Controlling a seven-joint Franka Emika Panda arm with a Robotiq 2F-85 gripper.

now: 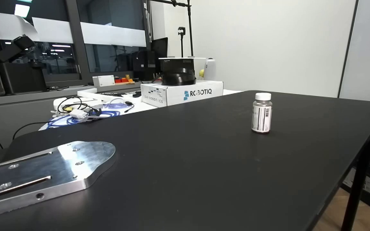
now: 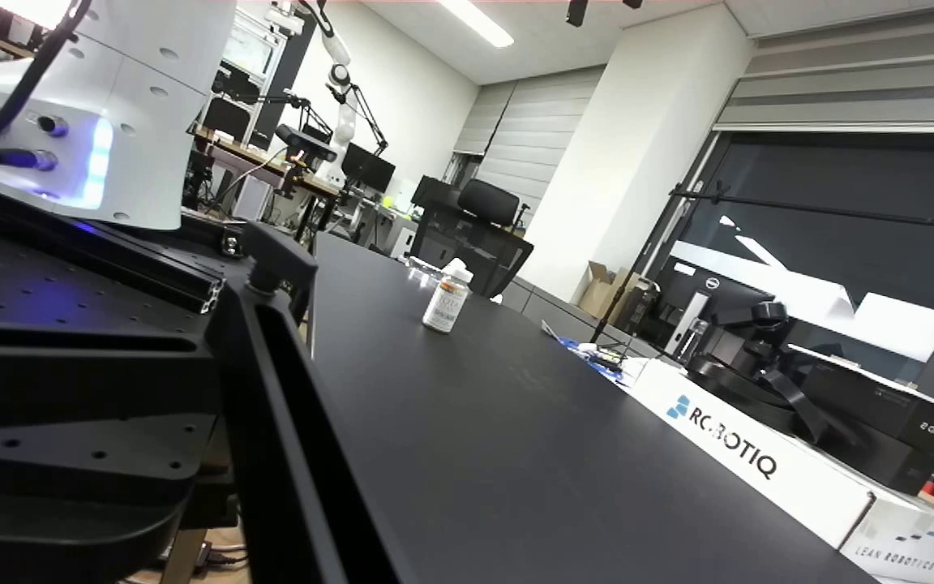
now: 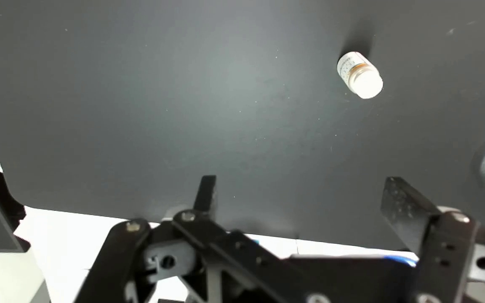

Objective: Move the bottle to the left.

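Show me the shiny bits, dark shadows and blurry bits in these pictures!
In the wrist view, a dark shadow falls beside the bottle, its cap glares white, and the gripper looks a bit blurry; in an exterior view, glare brightens the metal plate; in an exterior view, the ceiling light looks washed-out white.

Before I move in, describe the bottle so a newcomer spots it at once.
Find the big black tabletop beside the white ROBOTIQ box. Standing upright on that tabletop is the small bottle. Its white cap and labelled cylindrical body set it apart from the shiny metal plate lying flat.
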